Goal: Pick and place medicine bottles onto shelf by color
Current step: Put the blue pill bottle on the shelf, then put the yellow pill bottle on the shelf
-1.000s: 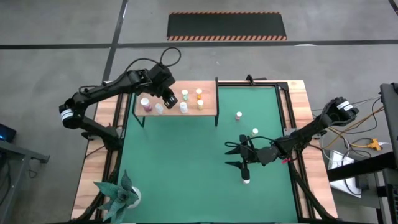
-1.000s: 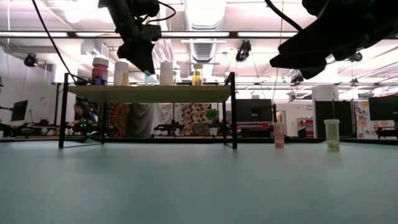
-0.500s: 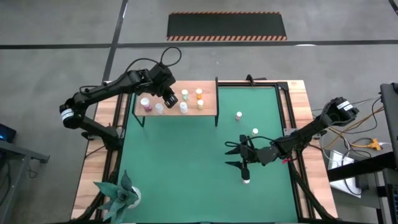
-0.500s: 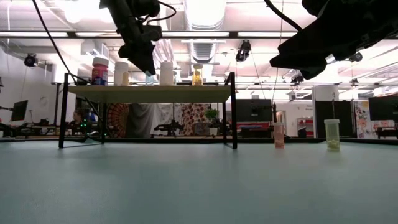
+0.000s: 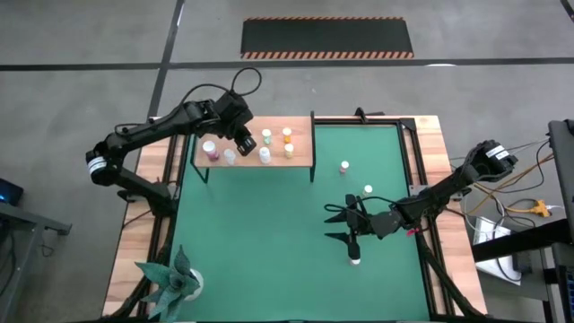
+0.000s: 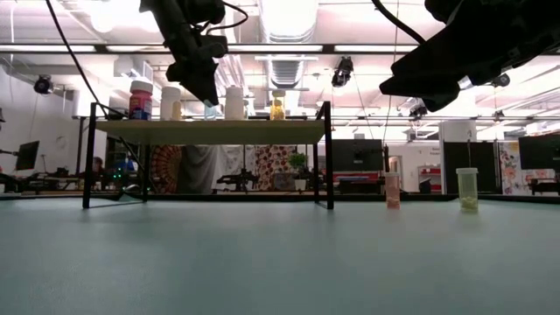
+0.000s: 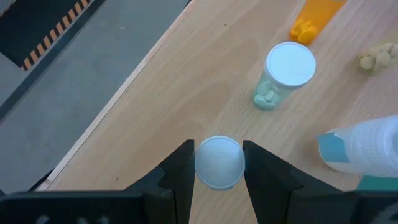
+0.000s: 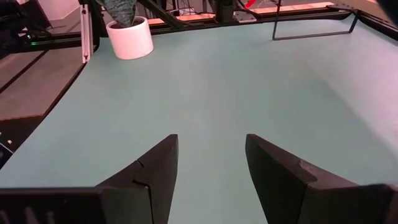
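Observation:
The shelf is a light-wood board on black posts at the mat's far left. Several medicine bottles stand on it: a pink one, a pale green one and an orange one. My left gripper is above the board, shut on a white-capped pale bottle. Three more bottles stand on the green mat: one at the far side, one nearer, and one nearest, beside my right gripper. My right gripper hovers open over the mat with nothing between its fingers. My left gripper pinches the pale bottle at its top, just under the white cap, between its two fingers. The fingers come from above, slanting down. The bottle stays upright below them; its foot is down at the shelf board, but I cannot tell whether it rests there.
A paper plant in a white pot stands at the mat's near left corner. A white and blue bottle is close beside the held one. The mat's middle and near part lie bare.

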Robot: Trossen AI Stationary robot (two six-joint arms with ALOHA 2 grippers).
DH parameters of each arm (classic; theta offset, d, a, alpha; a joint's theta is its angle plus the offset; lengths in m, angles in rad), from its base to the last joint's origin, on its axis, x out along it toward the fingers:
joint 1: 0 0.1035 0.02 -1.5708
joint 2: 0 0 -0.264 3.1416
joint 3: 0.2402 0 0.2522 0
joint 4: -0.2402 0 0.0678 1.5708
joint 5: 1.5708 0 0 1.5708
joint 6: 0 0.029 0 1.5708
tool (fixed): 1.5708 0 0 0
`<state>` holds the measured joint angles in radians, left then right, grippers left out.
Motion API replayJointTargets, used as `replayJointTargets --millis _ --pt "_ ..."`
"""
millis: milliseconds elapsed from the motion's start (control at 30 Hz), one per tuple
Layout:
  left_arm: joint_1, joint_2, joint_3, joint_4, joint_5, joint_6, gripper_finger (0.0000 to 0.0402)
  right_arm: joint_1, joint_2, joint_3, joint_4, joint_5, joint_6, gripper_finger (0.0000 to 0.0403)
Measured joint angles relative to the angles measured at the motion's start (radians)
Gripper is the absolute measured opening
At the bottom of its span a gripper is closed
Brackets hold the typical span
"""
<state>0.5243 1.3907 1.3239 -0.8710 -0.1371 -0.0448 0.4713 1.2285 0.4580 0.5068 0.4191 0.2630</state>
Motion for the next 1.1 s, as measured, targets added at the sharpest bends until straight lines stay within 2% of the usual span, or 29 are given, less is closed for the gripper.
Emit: replayJointTargets --millis 367,700,833,1100 --pt "0.000 -0.002 0.000 -0.002 0.002 0.000 0.0110 0.000 0.000 0.000 0.000 0.000 -0.001 0.0178" --pt "0.000 -0.002 0.005 -0.009 0.004 -0.001 0.0199 0.000 0.000 0.000 0.000 0.000 -0.001 0.0182" --pt "0.000 -0.002 0.067 -0.003 0.004 0.030 0.0217 0.000 0.000 0.000 0.000 0.000 -0.001 0.0184" --pt "-0.047 -0.025 0.267 -0.031 0.001 -0.008 0.0219 0.000 0.000 0.000 0.000 0.000 0.007 0.0185"
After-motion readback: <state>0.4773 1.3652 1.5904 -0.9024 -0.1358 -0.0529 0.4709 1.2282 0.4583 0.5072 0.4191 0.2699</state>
